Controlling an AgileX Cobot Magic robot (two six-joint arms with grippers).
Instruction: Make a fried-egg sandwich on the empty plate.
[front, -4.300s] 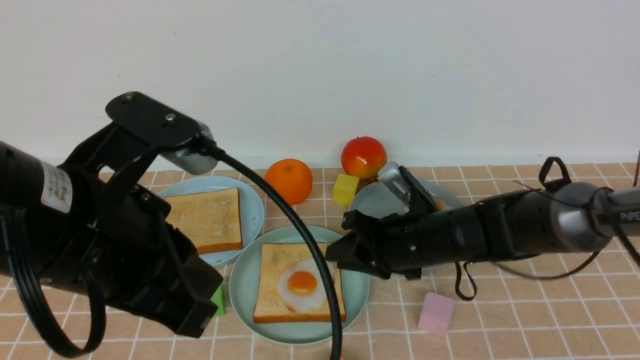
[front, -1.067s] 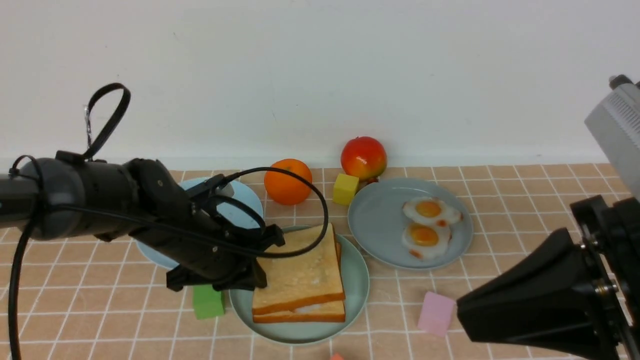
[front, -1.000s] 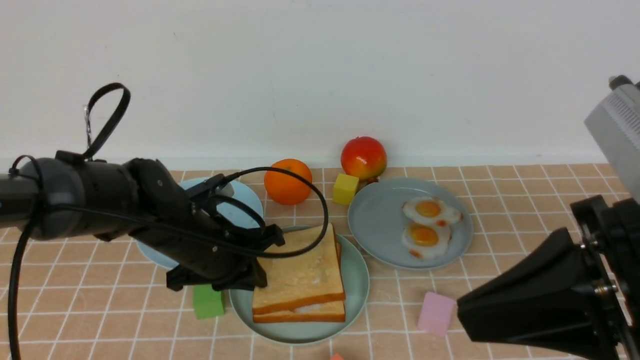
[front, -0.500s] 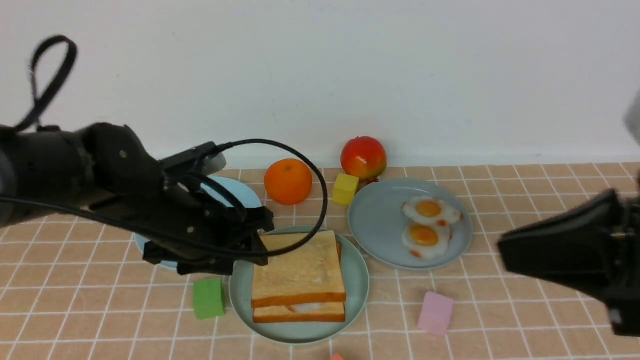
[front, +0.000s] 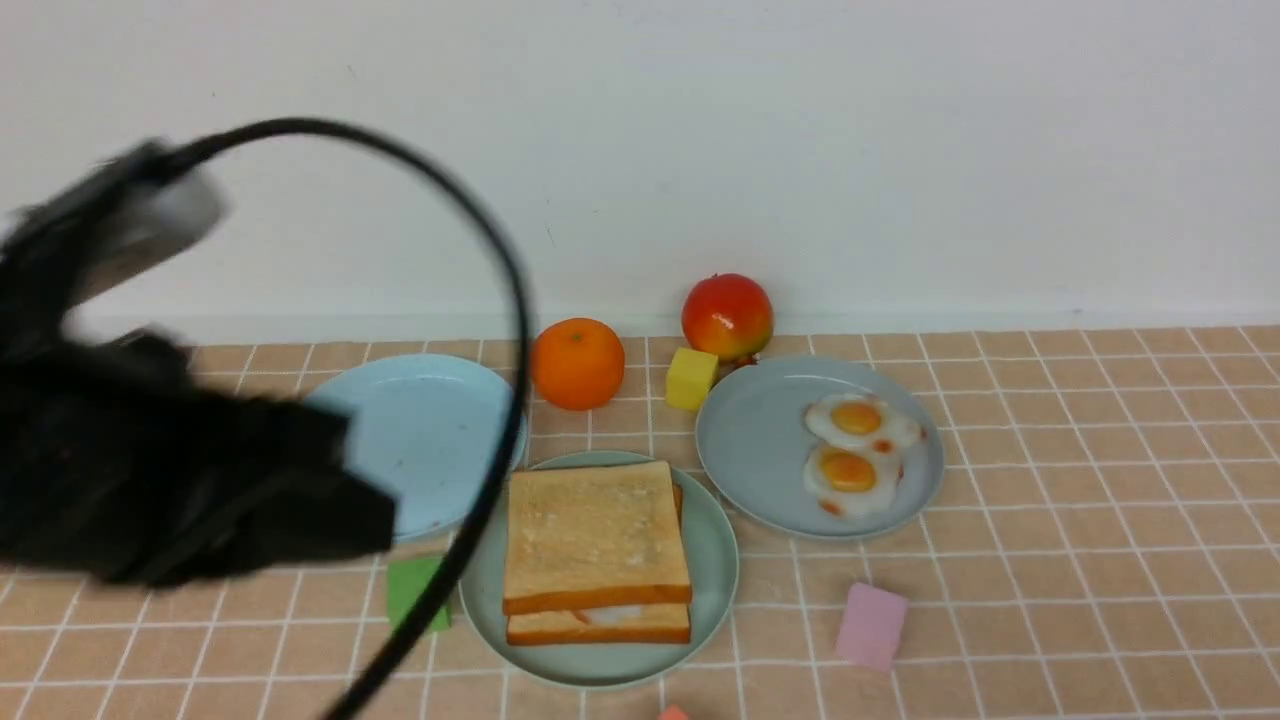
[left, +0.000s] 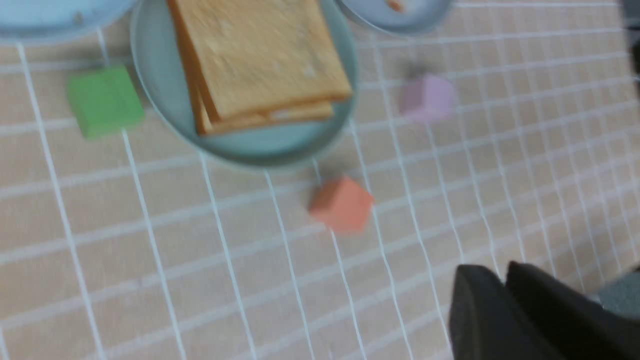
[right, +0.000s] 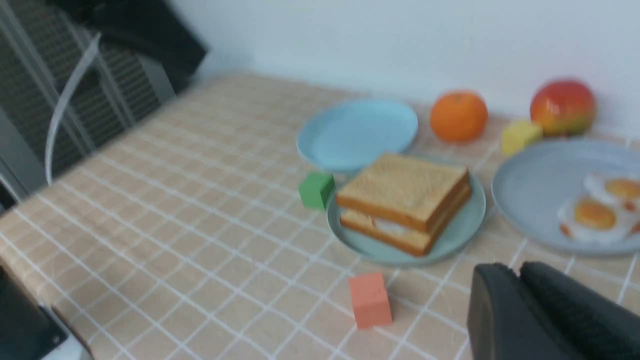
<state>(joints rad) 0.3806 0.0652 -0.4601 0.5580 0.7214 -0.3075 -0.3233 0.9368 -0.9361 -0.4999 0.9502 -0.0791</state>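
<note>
Fried-egg sandwich (front: 597, 545) of two square toasted slices is sitting centred on the round mint-green plastic plate (front: 712, 560), white egg edge (front: 612, 614) peeking between, seemingly finished, so left gripper (left: 505, 280) and right gripper (right: 520, 275) are hanging clear of that plate, jaws apparently closed, empty.

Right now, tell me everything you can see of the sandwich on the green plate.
The fried-egg sandwich is two square toasted slices stacked flat, tops pale gold, crusts golden-brown, the upper slice slightly askew on the lower. A white sliver of the fried egg shows between them on the near side. It lies on the mint-green plate, inside its rim; nothing else touches it.
</note>
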